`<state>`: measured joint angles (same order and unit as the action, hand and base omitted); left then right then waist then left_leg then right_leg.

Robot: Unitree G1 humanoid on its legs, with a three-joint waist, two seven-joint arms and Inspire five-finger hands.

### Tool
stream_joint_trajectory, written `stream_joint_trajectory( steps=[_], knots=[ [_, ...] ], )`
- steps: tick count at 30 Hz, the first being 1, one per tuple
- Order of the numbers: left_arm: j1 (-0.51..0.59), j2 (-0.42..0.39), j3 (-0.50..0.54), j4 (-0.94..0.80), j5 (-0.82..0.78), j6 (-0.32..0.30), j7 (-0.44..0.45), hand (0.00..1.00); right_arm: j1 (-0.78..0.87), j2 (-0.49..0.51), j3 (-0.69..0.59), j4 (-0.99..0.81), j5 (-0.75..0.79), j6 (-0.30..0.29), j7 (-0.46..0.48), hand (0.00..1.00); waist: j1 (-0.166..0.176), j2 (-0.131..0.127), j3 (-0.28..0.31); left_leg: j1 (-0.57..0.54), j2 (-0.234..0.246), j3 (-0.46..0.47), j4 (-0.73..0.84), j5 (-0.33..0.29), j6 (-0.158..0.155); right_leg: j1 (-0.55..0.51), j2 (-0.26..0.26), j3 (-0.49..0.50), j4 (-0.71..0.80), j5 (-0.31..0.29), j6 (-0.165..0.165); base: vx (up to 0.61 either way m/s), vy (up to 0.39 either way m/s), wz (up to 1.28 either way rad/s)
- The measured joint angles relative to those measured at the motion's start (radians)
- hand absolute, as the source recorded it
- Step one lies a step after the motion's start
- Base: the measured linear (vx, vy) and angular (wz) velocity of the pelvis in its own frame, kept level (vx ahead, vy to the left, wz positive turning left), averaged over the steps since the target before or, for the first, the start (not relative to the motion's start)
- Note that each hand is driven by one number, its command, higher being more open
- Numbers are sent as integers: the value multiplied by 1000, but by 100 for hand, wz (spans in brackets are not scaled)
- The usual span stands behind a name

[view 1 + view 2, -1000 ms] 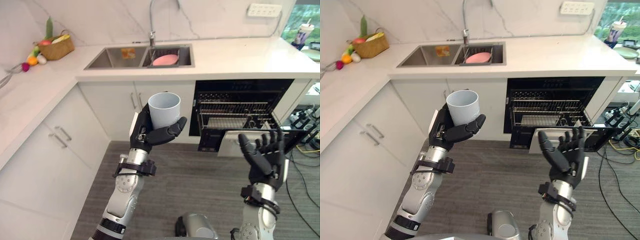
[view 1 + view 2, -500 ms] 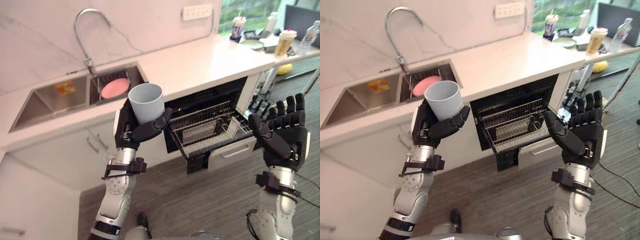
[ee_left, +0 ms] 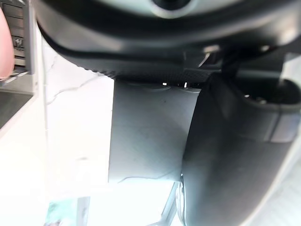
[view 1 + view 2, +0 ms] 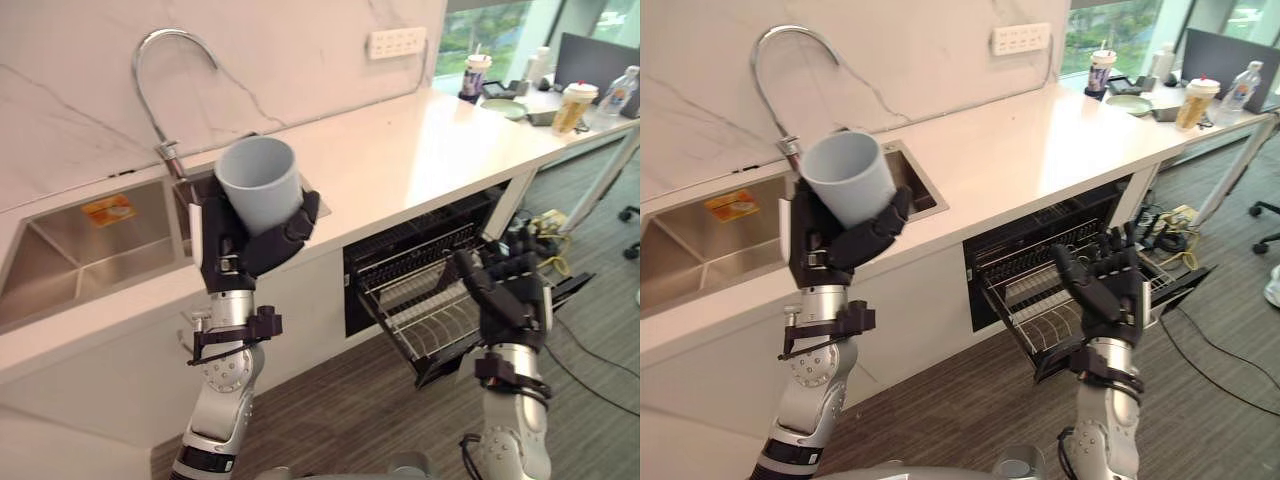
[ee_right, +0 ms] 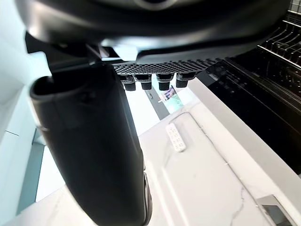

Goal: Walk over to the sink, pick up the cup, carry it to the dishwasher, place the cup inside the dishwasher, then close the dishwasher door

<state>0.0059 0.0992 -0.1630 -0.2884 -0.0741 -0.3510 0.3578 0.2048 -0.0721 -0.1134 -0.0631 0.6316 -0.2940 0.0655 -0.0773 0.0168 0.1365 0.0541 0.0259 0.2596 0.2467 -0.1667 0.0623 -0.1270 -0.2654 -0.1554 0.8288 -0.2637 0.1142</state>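
Holding the pale grey-blue cup [image 4: 258,182] up in the air, the left hand [image 4: 240,250] has its fingers and thumb curled round the cup's lower half, and the left wrist view shows the cup's wall pressed against the palm. The cup stands nearly upright with its open mouth tipped slightly toward the head camera. It is above the front edge of the white counter [image 4: 400,140], in front of the right basin of the sink [image 4: 90,250] and just beside the curved tap [image 4: 165,50]. The sink's left basin carries an orange sticker [image 4: 105,210] on its back wall.

The right hand [image 4: 510,300] is raised with palm toward the head camera, its fingers straight and spread wide, holding nothing. It hovers in front of the dishwasher [image 4: 420,255], which sits open under the counter, right of the sink. A wire rack [image 4: 425,320] is drawn out of it above the lowered door [image 4: 437,372].

On a separate table beyond the counter's right end stand a lidded drink cup with a straw [image 4: 475,75], a plate [image 4: 508,105], a second lidded drink [image 4: 575,100] and a bottle [image 4: 622,92]. A white socket strip [image 4: 397,42] sits on the marble wall above the counter's back edge
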Motion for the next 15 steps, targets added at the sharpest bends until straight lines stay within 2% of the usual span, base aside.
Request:
stream_joint_trajectory(
  steps=[2,3,4,5,7,9,13,14,15],
  knots=[
    [21,3,22,0,7,-3,27,0,-7,-3,4,-7,1,1,7,100,7,-6,1,39,25,30,-31,-2,-21,-36,30,-62,-208,9,-2,161,3,-38],
    [36,6,34,1,18,-3,37,0,-11,-5,2,-15,3,1,8,100,7,-14,5,56,21,32,-39,-6,-27,-36,31,-72,-271,43,-7,199,-64,-15],
    [46,10,40,1,18,-3,42,0,-11,-5,0,-27,3,1,8,100,6,-29,8,68,6,30,-41,-13,-38,-34,31,-77,-330,124,-25,205,-137,0],
    [56,10,47,7,18,-5,54,0,-14,-13,0,-36,3,1,14,100,6,-46,8,72,-8,24,-41,-23,-50,-22,22,-88,-369,143,-41,164,-151,5],
    [69,-20,45,12,18,-5,61,0,-17,-32,0,-37,6,3,14,100,8,-20,6,49,15,11,-38,-29,-61,-3,47,-106,-430,144,-47,107,-115,18],
    [72,-42,11,12,18,-5,56,0,-8,-31,1,-37,7,19,1,100,8,-15,11,44,46,-18,-37,-30,-77,38,83,-151,-486,154,-62,137,-120,32],
    [72,-41,4,12,11,-15,50,0,-10,-24,30,-44,7,19,0,100,10,-12,11,44,76,-22,-32,-41,-95,61,112,-163,-527,158,-69,80,-66,4],
    [73,-41,5,12,7,-24,51,0,-10,-19,39,-44,7,19,0,100,10,-6,14,34,87,-18,-10,-56,-99,62,124,-163,-528,154,-69,25,-46,-7],
    [76,-44,5,11,6,-36,54,0,-6,-15,48,-47,7,19,2,100,12,13,25,20,109,-12,44,-86,-110,71,142,-159,-527,140,-74,37,-38,-10]
  ],
)
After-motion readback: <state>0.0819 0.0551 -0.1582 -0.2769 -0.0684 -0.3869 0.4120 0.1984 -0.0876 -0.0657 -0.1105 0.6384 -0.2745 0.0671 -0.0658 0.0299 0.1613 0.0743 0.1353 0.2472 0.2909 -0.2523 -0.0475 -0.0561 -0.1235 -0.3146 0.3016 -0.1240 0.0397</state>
